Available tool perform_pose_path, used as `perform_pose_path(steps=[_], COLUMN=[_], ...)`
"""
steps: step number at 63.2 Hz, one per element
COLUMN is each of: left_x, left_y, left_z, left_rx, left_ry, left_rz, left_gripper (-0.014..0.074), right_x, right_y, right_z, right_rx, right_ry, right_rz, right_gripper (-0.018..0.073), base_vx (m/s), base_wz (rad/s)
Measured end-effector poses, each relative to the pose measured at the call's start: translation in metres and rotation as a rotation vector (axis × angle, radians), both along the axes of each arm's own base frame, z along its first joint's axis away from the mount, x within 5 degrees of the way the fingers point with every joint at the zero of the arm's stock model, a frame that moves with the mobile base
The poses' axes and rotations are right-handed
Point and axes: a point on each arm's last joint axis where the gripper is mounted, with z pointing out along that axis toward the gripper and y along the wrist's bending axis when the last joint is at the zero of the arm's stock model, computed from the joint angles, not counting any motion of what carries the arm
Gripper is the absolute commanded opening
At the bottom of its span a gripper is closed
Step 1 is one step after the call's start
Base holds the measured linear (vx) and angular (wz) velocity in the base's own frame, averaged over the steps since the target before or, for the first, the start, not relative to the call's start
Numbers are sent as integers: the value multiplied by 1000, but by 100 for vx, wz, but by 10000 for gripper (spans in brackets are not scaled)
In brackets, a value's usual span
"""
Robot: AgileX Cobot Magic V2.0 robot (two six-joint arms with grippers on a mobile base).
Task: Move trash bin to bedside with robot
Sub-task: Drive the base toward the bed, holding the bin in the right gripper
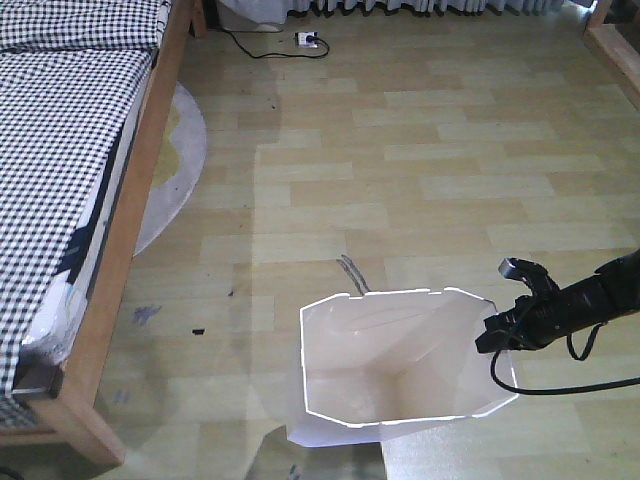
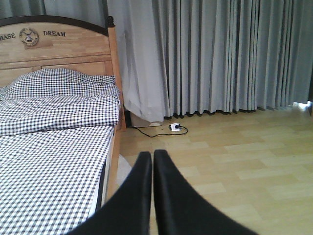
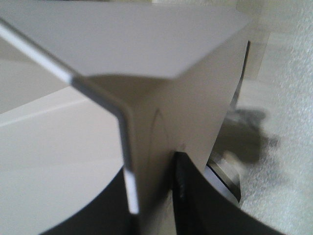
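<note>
One white trash bin [image 1: 360,345] stands upright on the pale wood floor [image 1: 420,150], low in the front view, to the right of the bed [image 1: 70,150] and apart from its wooden frame. The right gripper [image 1: 492,335] is clamped on the bin's right rim, with one finger inside the wall and one outside. The left gripper [image 2: 152,156] has its black fingers pressed together on nothing, pointing toward the grey curtains [image 2: 220,54].

In the right wrist view the trash bin [image 3: 186,98] wall is blurring, covering most of my right gripper [image 3: 149,196] (only dark finger edges are showing, lower middle). In the front view my right arm [image 1: 600,292] is running off the right edge, the bed [image 1: 70,150] off the upper left.
</note>
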Motion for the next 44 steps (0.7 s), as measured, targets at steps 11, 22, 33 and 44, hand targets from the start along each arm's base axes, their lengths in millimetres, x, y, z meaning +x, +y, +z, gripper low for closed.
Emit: perform_pose_path(steps=[11, 22, 33, 44], left_x=[0, 0, 0, 0], left_y=[0, 0, 0, 0], left_z=[0, 0, 0, 0], left_rx=[0, 0, 0, 0], left_ry=[0, 0, 0, 0], left_rz=[0, 0, 0, 0], left_gripper=[-6, -6, -6, -6], right_x=[0, 0, 0, 0], right_y=[0, 0, 0, 0], right_z=[0, 0, 0, 0], right_rx=[0, 0, 0, -1], right_ry=[0, 0, 0, 0], right_rz=[0, 0, 0, 0], right_gripper=[-3, -3, -3, -3], base_vx=[33, 33, 33, 33], base_wz=[-3, -3, -1, 0])
